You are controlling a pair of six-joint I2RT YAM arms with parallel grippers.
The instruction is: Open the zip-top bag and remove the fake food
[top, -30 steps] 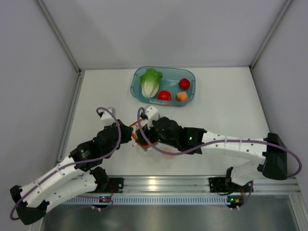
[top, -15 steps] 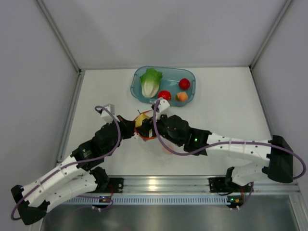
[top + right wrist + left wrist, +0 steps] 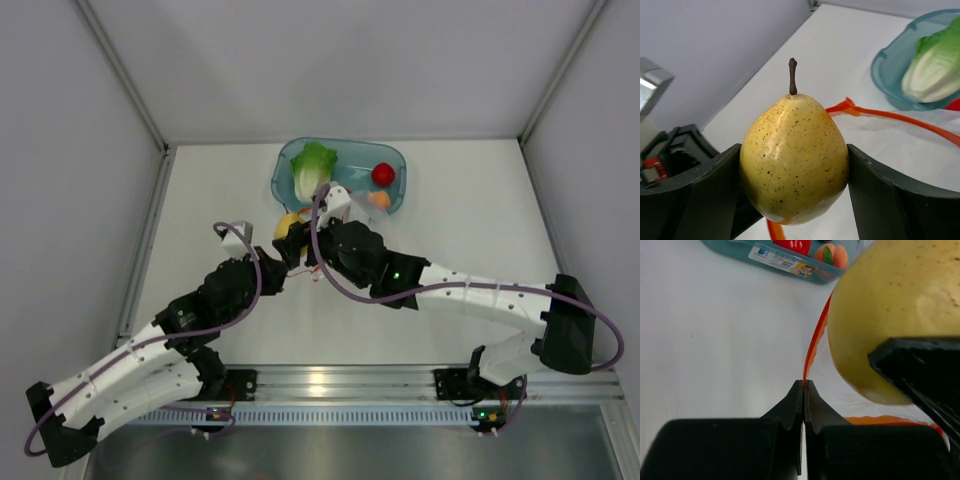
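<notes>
My right gripper (image 3: 796,187) is shut on a yellow speckled pear (image 3: 793,155) of the fake food and holds it up off the table. From above, the pear (image 3: 288,224) hangs just short of the teal bin's near-left corner. My left gripper (image 3: 804,385) is shut on the orange-red zip strip (image 3: 813,347) of the zip-top bag. The bag's clear film (image 3: 905,145) lies slack below and behind the pear. The lettuce head (image 3: 312,170), a red piece (image 3: 383,174) and a peach (image 3: 379,199) lie in the bin.
The teal translucent bin (image 3: 392,157) stands at the back centre of the white table. Grey walls close in the left, right and back sides. Both arms cross toward the table's middle, their wrists close together.
My right gripper has lifted the pear up out of the bag and carried it toward the bin. My left gripper still pinches the zip strip and has moved slightly to the right.
</notes>
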